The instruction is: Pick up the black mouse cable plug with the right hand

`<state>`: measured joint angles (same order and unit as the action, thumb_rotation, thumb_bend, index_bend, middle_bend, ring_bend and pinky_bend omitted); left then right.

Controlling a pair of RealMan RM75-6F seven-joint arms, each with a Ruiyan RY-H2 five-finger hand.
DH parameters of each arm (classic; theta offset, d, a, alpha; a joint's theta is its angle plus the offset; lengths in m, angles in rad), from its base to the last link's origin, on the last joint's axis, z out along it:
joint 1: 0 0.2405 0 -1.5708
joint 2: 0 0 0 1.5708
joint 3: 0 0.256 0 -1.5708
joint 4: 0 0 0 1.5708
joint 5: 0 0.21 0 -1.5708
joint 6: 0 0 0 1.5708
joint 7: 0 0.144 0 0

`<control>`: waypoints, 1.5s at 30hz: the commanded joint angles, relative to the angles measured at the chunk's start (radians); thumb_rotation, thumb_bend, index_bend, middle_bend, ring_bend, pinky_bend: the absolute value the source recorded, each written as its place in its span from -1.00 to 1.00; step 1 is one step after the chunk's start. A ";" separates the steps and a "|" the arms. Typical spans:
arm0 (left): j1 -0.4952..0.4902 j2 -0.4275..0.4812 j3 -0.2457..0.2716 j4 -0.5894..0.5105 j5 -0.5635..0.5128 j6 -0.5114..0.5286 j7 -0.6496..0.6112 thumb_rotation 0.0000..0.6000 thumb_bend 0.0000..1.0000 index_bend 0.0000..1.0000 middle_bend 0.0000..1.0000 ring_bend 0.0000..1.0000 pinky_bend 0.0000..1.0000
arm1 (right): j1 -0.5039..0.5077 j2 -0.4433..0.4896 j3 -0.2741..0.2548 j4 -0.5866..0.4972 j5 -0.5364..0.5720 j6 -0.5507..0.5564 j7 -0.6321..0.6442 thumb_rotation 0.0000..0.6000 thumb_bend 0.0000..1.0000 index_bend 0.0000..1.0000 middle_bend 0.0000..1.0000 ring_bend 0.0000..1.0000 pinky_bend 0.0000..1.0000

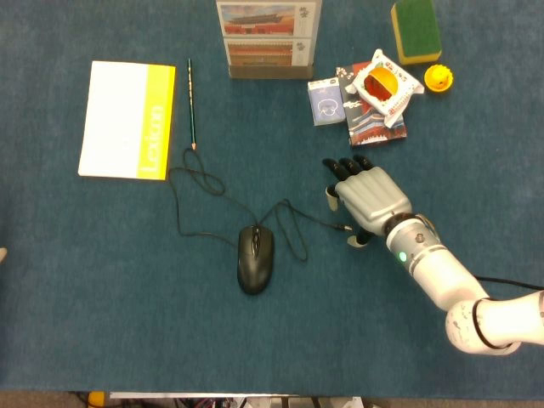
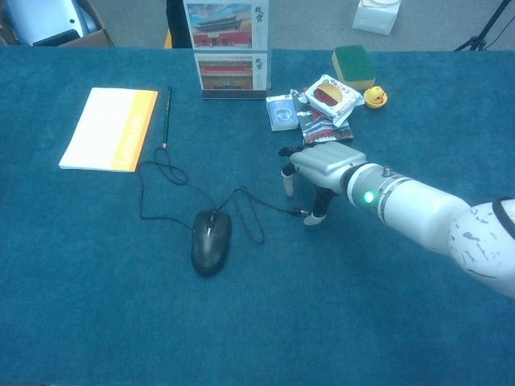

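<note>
The right hand [image 1: 367, 197], grey-shelled with black fingers and pale tips, hovers palm-down near the middle of the blue felt-like surface [image 1: 102, 323], fingers spread and holding nothing. The small metal plug [image 1: 346, 228] lies on the cloth just under the hand, between thumb and fingers; whether a fingertip touches it cannot be told. From the plug a thin black cable [image 1: 200, 183] loops loosely leftward and back to the glossy, rounded black mouse [image 1: 255, 258]. Toward the far left corner lie a flat white-and-yellow notebook [image 1: 127, 120] and a slim dark pencil [image 1: 191, 102] beside it. At the far edge stands a printed card [image 1: 269, 38]; near the far right corner sit a green-topped sponge [image 1: 415, 31], a small yellow duck [image 1: 439, 78] and a cluster of packets [image 1: 374, 102]. The left hand is out of sight but for a fingertip at the left edge.
</note>
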<state>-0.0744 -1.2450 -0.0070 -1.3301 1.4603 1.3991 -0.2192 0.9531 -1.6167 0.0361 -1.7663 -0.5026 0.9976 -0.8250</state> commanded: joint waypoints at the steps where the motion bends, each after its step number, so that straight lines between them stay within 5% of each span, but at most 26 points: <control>1: 0.002 0.000 0.001 0.002 0.000 0.001 -0.002 1.00 -1.00 -0.40 -0.62 -0.71 -0.34 | 0.004 -0.011 -0.010 0.011 -0.015 0.005 -0.001 1.00 -0.72 -0.18 -1.00 -1.00 -0.98; 45: 0.022 -0.003 0.001 0.025 -0.002 0.007 -0.039 1.00 -1.00 -0.40 -0.62 -0.70 -0.34 | 0.007 -0.049 -0.087 0.037 -0.102 0.038 -0.044 1.00 -0.47 -0.03 -1.00 -1.00 -1.00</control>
<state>-0.0522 -1.2483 -0.0057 -1.3051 1.4583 1.4062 -0.2584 0.9604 -1.6653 -0.0503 -1.7298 -0.6047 1.0363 -0.8687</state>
